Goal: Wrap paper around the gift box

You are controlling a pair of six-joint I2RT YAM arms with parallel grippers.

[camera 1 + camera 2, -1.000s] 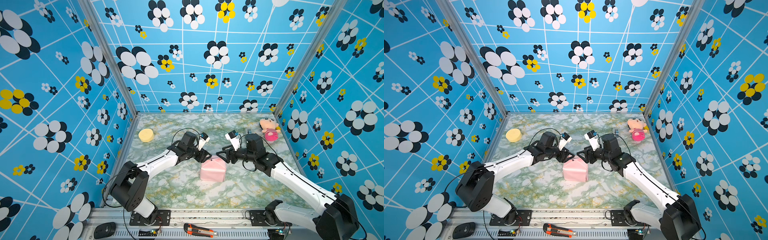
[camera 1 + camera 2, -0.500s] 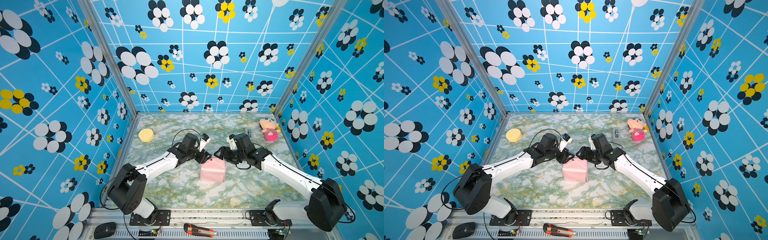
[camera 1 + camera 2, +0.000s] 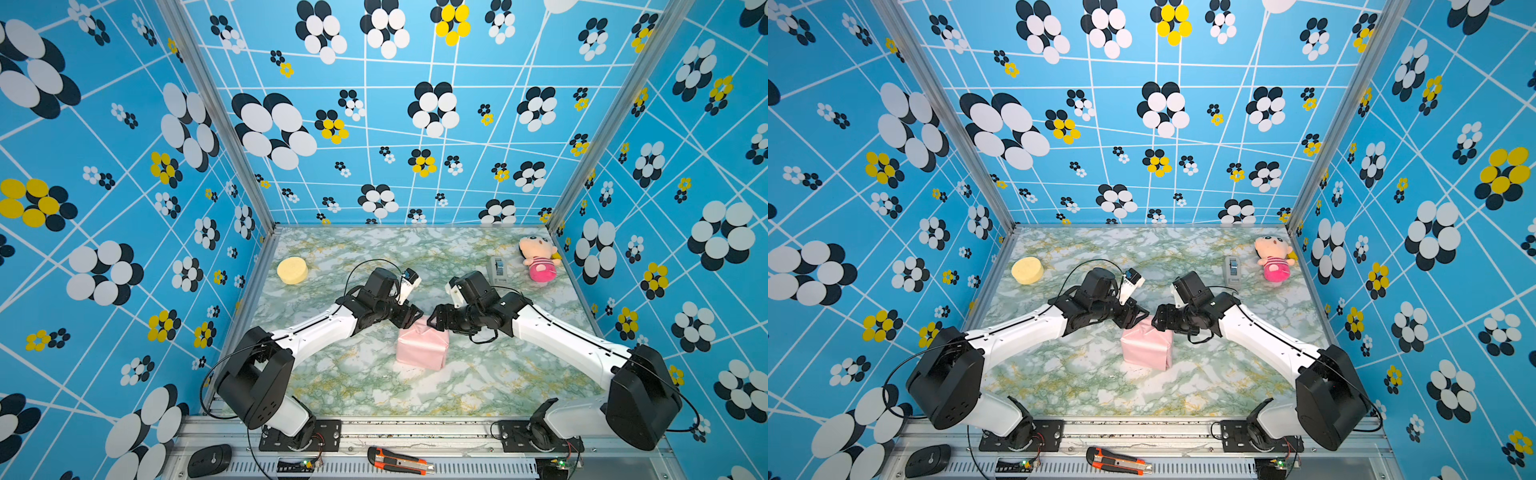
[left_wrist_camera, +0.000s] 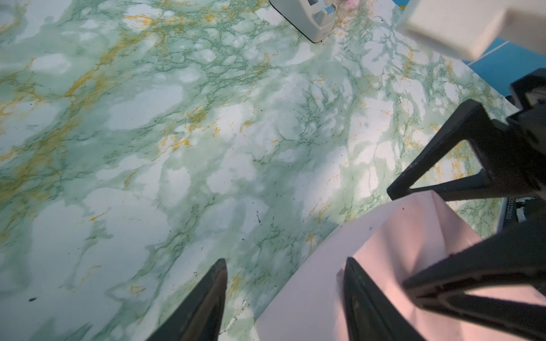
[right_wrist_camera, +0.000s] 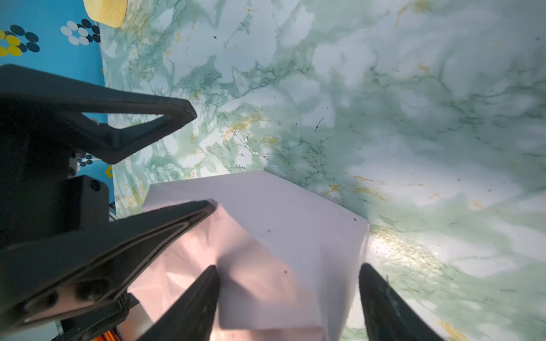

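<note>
1. Paper [image 3: 422,347] lies pink side out, folded into a block shape just on the 6 o'clock side of the table's [image 3: 353,386] centre, taking 12 o'clock as the far wall in both top views. The box is wholly hidden inside it.
2. At its 12 o'clock end the paper is creased and gathered, with flaps rising to a small peak. The faces toward 6 o'clock lie smooth.
3. The left gripper [image 3: 412,318] is at the paper's 11 o'clock corner, its arm coming from 8 o'clock. Its jaws stand apart. In the left wrist view one finger [image 4: 362,295] lies over the paper's edge and the other over bare table, with nothing pinched.
4. The right gripper [image 3: 437,322] is at the 1 o'clock corner, near the left one, its arm coming from 4 o'clock. Its jaws are also apart, straddling a corner of the paper in the right wrist view. Whether they press on it I cannot tell.
5. A yellow sponge [image 3: 292,270] sits at 10 o'clock and a doll [image 3: 539,259] at 2 o'clock. A tape dispenser [image 3: 498,270] is just beside the doll on its 9 o'clock side.
6. A knife [image 3: 399,459] and a mouse [image 3: 209,459] lie on the front rail, at 6 and 7 o'clock.
</note>
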